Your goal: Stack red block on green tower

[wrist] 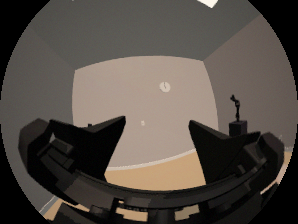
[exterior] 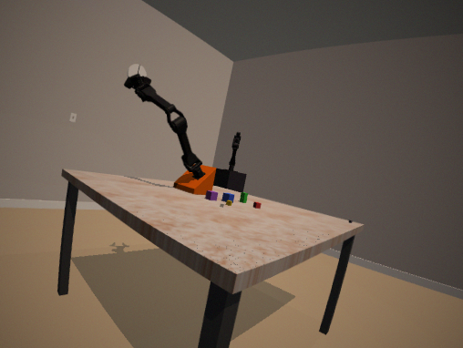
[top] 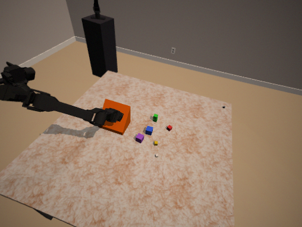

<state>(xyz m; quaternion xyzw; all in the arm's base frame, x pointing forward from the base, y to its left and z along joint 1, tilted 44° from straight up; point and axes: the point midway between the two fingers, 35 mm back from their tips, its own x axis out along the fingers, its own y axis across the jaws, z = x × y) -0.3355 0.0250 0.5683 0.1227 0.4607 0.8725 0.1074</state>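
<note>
Exterior view: black robot arm's gripper [wrist: 156, 139] is raised high, far from the blocks, jaws wide open and empty. Small red cube [top: 169, 128] sits on the marbled tabletop [top: 119, 178], near the green two-block tower [top: 155, 117]. Reaching hasn't begun; next, it must descend onto the red cube.

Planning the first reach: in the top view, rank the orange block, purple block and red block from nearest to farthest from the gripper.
From the open gripper, raised at left:
1. Orange block, at the arm's base.
2. Purple block, mid-table.
3. Red block, farthest right.
</note>
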